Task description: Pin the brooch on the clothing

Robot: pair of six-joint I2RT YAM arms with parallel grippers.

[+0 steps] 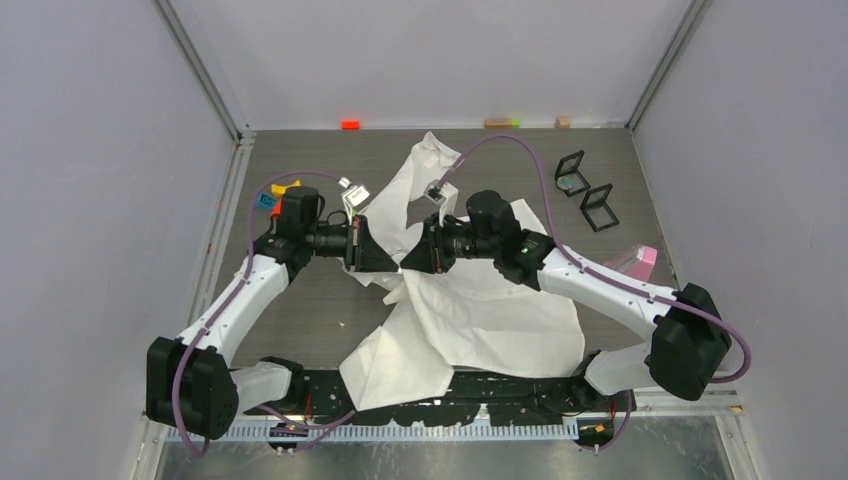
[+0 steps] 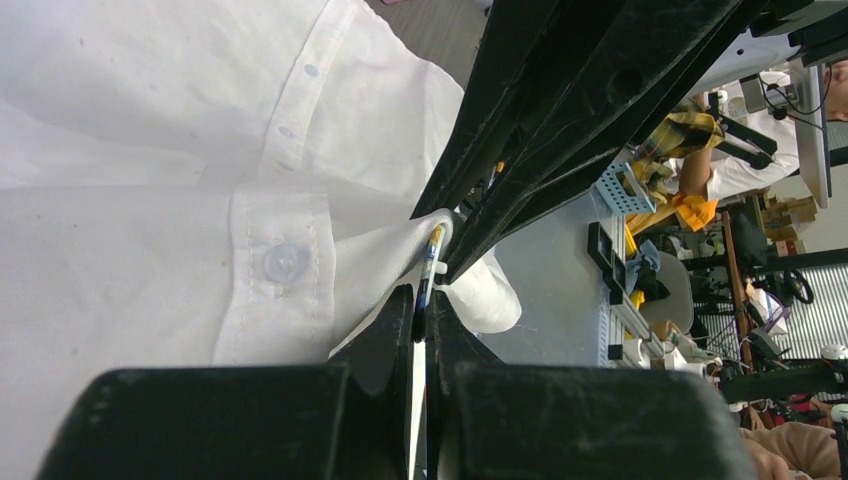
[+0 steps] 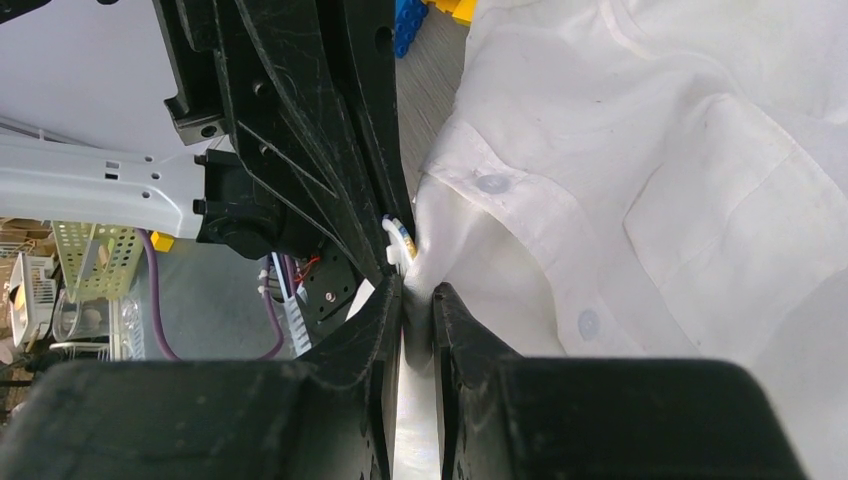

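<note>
1. The shirt (image 1: 470, 310) lies crumpled at the centre of the table (image 1: 300, 320). In the top view its long axis runs from 12 o'clock to 6 o'clock.
2. The brooch (image 2: 432, 262), a slim piece, sits at a pulled-up shirt edge between both grippers. In the left wrist view its long axis is near upright, with the top tilted toward 1 o'clock.
3. The left gripper (image 2: 421, 305) is closed on the brooch's lower end.
4. The right gripper (image 3: 417, 295) is clamped on a fold of the shirt.
5. The table surface is grey-brown wood grain, enclosed by pale grey walls (image 1: 100, 150). Two black square frames (image 1: 585, 195) sit at 2 o'clock.

White links (image 1: 235, 300), blk joints (image 1: 190, 385) — purple cables (image 1: 500, 139), green LED (image 1: 524, 249)
</note>
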